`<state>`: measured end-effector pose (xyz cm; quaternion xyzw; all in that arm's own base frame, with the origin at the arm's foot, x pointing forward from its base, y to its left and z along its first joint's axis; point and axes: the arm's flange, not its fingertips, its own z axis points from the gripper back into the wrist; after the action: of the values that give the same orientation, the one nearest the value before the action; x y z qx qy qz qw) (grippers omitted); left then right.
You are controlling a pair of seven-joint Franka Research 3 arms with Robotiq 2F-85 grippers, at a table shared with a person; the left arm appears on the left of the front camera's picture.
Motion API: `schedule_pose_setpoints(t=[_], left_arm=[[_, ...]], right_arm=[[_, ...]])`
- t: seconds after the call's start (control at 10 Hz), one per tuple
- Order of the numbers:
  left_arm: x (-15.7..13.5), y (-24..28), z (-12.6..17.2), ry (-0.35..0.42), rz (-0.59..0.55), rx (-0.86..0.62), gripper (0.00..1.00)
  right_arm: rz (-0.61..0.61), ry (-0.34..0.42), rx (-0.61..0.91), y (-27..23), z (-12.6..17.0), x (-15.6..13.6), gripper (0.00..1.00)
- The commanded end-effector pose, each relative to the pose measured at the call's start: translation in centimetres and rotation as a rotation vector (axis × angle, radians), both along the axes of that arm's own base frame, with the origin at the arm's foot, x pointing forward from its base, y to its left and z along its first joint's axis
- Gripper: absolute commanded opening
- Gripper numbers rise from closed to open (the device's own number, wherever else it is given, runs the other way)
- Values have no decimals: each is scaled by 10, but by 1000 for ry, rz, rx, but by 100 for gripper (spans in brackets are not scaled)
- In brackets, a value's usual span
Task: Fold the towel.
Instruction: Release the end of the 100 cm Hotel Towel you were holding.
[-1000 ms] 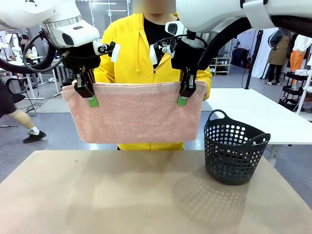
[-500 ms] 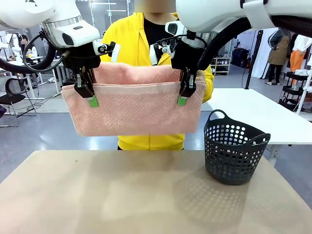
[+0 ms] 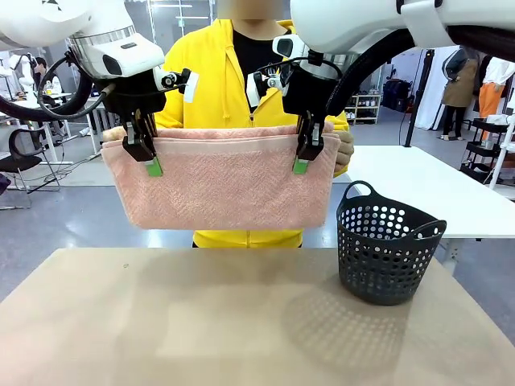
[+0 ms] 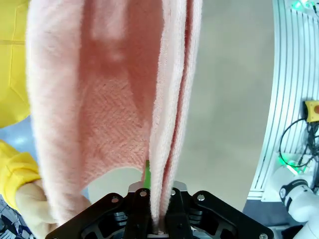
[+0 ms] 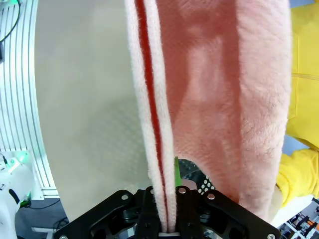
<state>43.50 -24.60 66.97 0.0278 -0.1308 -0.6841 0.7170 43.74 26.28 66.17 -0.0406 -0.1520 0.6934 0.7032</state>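
Towel (image 3: 221, 185): salmon-pink herringbone terry, doubled oblong; round perforated dark plastic basket (image 3: 386, 269).

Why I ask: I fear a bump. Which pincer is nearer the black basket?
Right. The right pincer grips the towel above and left of the basket, clear of it; the left pincer grips the towel's other end, much farther left.
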Motion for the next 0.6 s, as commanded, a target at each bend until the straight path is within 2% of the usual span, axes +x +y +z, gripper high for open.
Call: schedule_pose_setpoints(t=[0.0,0.5], left_arm=[[1,1,4,-7,-5,-3,0],[1,1,4,-7,-5,-3,0]], right_arm=[[-1,-7,-9,-2,1,0,0],[-1,-7,-9,-2,1,0,0]])
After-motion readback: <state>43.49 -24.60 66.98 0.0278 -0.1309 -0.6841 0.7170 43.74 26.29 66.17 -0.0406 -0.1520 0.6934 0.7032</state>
